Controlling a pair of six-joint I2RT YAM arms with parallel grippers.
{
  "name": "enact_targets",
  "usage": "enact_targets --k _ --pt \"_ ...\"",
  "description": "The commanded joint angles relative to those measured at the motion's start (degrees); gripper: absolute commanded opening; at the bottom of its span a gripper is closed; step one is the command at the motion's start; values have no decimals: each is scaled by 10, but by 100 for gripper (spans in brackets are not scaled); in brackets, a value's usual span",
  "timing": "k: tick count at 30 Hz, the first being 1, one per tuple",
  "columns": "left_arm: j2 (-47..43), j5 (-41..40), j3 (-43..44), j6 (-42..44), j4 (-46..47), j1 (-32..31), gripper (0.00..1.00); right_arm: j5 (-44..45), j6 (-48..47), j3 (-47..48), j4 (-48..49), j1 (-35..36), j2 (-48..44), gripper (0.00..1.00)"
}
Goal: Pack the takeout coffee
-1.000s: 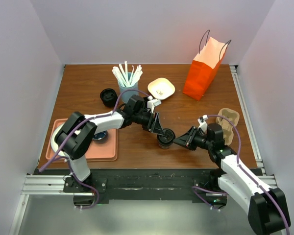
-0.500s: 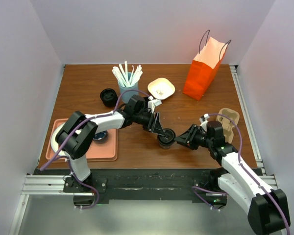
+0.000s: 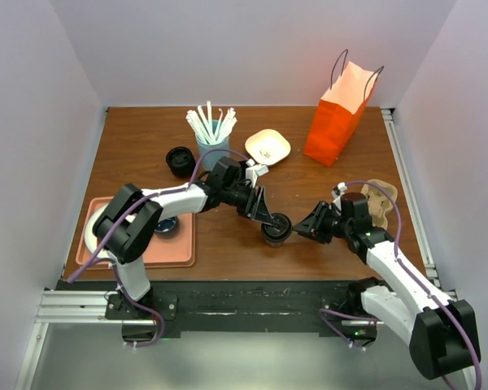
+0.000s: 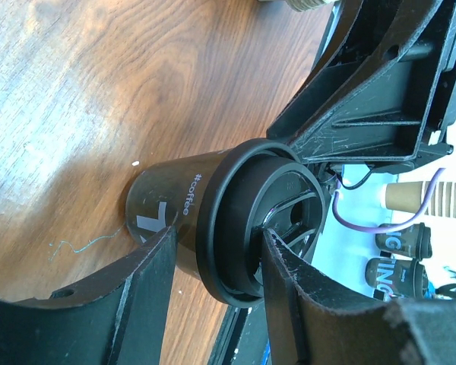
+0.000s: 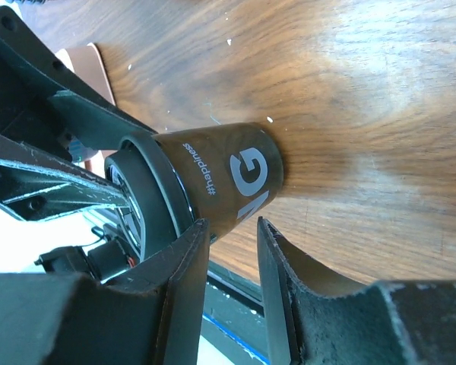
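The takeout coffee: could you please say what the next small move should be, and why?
Probably raise the takeout coffee slightly with the left tool: it appears closed around the cup, which stands on the table, though the right tool is close beside it.

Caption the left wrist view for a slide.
Left gripper bracketing the lidded black coffee cup standing on the wooden table.

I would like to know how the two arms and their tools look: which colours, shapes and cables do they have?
Both the left arm and the right arm have white links between bulky black joints. A thin purple cable loops along each. The left tool and right tool are matte black, with flat tapering fingers on truss-like frames. I see no markings.
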Motion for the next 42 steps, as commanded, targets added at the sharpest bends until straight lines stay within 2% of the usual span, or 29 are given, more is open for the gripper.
enact_targets --k 1,8,14,20,26,33,42 --pt "77 -180 -50 87 -152 -6 50 -23 -16 35 31 -1 -5 35" --pt "83 -180 -35 96 -160 -5 50 23 -48 85 -21 -1 -6 36" --pt "85 -179 -35 96 -160 -5 50 -10 -47 70 19 -2 18 36" --pt "86 -179 -33 95 -159 -5 50 -8 -48 39 47 -1 26 34" --pt "88 -176 -32 93 -158 -5 50 -61 -50 6 111 -1 71 33" --pt "89 -177 -31 93 -158 -6 50 -84 -49 -15 133 -1 75 30" --pt "87 -182 -37 90 -157 -6 50 -38 -68 -43 63 -1 42 25"
